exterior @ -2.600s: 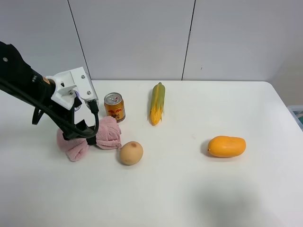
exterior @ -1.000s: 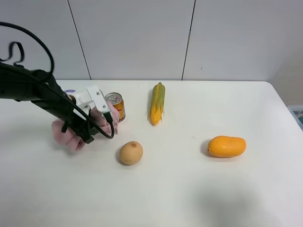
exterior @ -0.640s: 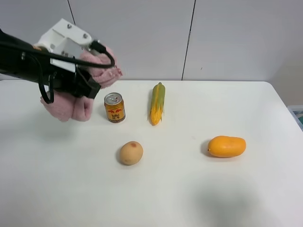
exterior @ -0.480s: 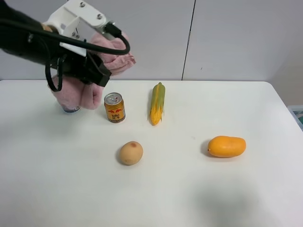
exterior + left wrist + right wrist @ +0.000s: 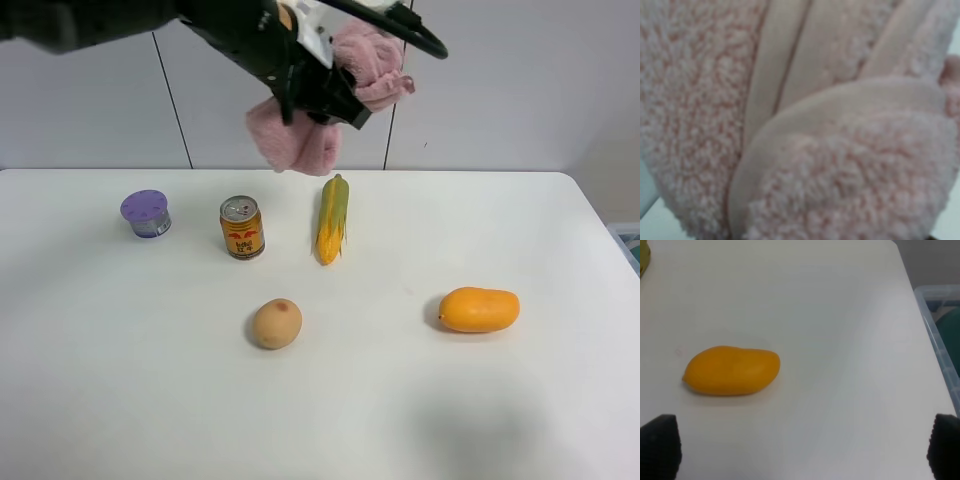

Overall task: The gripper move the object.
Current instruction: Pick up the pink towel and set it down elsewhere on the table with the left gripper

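The claw grips the pink towel at its middle, well up off the tabletop. Down below, a purple cup, can and corn stand in a row, a tan fruit nearer, a mango off right.

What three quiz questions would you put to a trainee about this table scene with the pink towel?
1. True or false: the pink towel lies on the table.
2. In the high view, which thing lies farthest right on the table? A. can B. corn C. mango
3. How many things rest on the table?
Key: 1. False; the left gripper holds it in the air. 2. C. 3. Five: purple cup, can, corn, tan fruit, mango.
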Controlling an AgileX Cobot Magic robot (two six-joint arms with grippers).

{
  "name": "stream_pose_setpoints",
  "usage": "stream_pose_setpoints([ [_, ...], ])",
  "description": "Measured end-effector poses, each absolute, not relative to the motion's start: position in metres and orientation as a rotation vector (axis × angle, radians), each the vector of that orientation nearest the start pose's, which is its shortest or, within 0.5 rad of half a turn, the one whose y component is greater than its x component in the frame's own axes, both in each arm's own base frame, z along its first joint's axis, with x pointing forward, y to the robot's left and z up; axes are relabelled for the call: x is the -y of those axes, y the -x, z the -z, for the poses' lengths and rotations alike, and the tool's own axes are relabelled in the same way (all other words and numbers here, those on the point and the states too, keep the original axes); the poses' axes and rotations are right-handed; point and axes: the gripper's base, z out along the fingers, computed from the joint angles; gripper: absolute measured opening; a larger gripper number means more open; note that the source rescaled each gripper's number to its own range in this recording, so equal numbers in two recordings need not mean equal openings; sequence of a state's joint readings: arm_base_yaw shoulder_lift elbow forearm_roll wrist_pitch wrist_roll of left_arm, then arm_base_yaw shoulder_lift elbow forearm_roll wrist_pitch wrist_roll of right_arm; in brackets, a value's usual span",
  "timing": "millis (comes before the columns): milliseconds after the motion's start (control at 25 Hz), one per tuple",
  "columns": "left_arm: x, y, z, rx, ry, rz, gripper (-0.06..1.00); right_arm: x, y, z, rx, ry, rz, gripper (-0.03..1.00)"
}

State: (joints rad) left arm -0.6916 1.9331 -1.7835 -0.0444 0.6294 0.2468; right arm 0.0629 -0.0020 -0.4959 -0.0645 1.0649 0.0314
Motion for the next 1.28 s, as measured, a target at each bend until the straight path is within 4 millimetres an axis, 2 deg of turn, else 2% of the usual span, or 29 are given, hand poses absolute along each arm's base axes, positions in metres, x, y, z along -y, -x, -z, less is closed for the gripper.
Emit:
stream_pose_setpoints([
  [200,0.327,-0.378,-0.272,-2.107,-1.027,0.318,0.01,0.005,0.005,-0.276,-2.049,0.029,0.019,1.00],
  [360,0.341,-0.392,-0.227,-2.178,-1.028,0.345,0.01,0.005,0.005,-0.276,-2.049,0.029,0.019,1.00],
  [480,0.350,-0.395,-0.200,-2.227,-0.990,0.410,0.01,0.005,0.005,-0.276,-2.049,0.029,0.019,1.00],
  [600,0.359,-0.392,-0.184,-2.256,-0.954,0.477,0.01,0.005,0.005,-0.276,-2.049,0.029,0.019,1.00],
  [880,0.374,-0.386,-0.163,-2.275,-0.918,0.548,0.01,0.005,0.005,-0.276,-2.049,0.029,0.019,1.00],
  [1120,0.378,-0.385,-0.135,-2.323,-0.934,0.538,0.01,0.005,0.005,-0.276,-2.049,0.029,0.019,1.00],
  [1280,0.378,-0.385,-0.130,-2.330,-0.934,0.537,0.01,0.005,0.005,-0.276,-2.049,0.029,0.019,1.00],
])
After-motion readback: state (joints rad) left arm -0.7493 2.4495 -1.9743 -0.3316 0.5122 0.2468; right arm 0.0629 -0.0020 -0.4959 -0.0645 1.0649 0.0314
